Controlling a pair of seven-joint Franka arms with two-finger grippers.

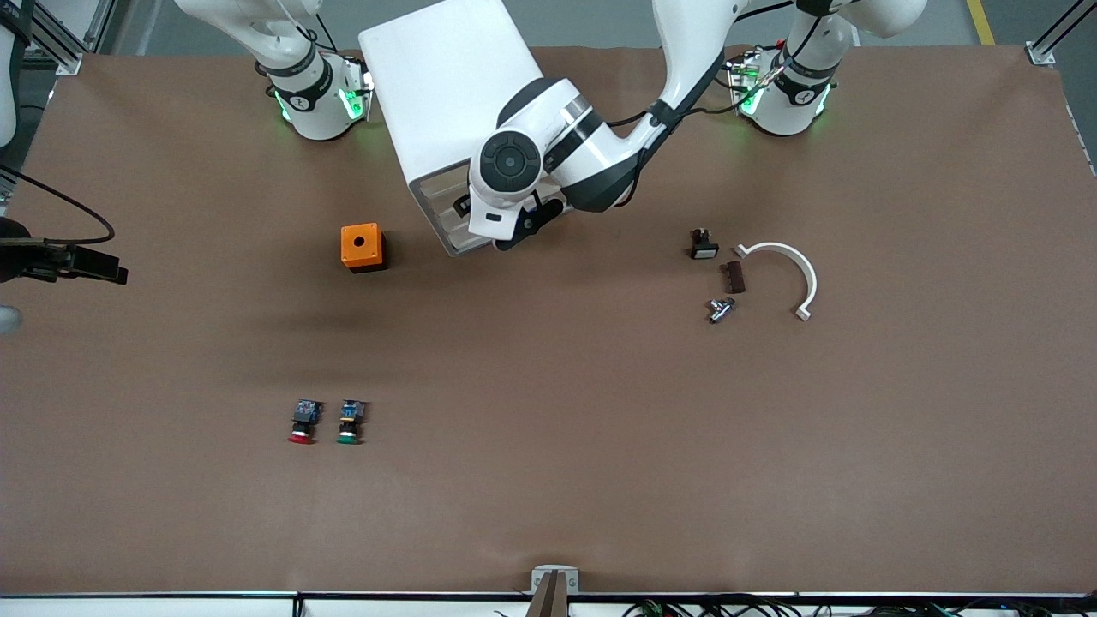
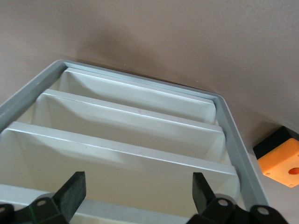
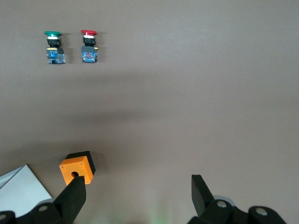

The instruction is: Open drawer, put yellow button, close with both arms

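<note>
Brown tabletop (image 1: 600,411): left gripper (image 2: 138,193), fingers wide and empty, faces the cabinet (image 1: 446,86) drawers; right gripper (image 3: 138,196), likewise spread, waits above.

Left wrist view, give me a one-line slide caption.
Open left gripper poised at the front of the white cabinet, looking over its stacked drawers, orange box beside it on the table.

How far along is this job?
Done, seemingly: yellow button shows nowhere; only the red button and green button lie on the table. In hand: open left gripper at the cabinet drawer fronts, none visibly out. Right gripper waits open above the table. Left: confirming closure.
</note>
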